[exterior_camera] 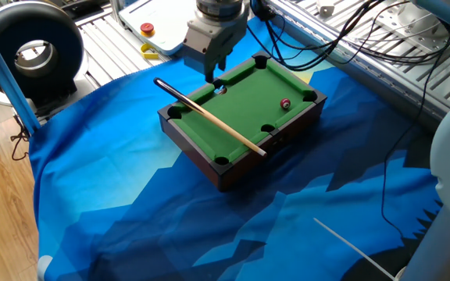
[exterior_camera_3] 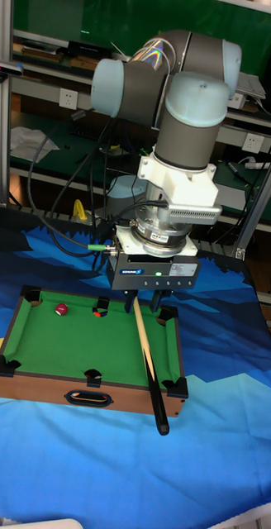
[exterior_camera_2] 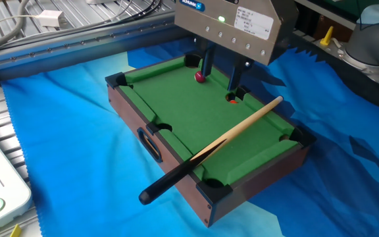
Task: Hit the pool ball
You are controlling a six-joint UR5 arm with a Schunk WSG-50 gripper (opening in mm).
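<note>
The pool ball (exterior_camera: 285, 103) (exterior_camera_2: 201, 77) (exterior_camera_3: 61, 309) is tiny, glossy and dark red, and rests on the green felt of a small wooden pool table (exterior_camera: 201, 160) near one end. A wooden cue (exterior_camera: 213, 117) (exterior_camera_2: 242, 126) lies loose across the rails. My gripper (exterior_camera: 213, 76) (exterior_camera_2: 220, 80) (exterior_camera_3: 142, 304) hangs open over the far long rail beside a middle pocket, apart from the ball and holding nothing. In the other fixed view one finger (exterior_camera_2: 206, 62) stands just behind the ball.
A blue cloth (exterior_camera: 131, 218) covers the table. A small orange piece (exterior_camera_2: 232, 99) sits in a middle pocket. A black ring-shaped unit (exterior_camera: 26, 47), a white box with a red button (exterior_camera: 147, 29) and cables (exterior_camera: 350, 31) lie at the back. A thin white rod (exterior_camera: 350, 243) lies front right.
</note>
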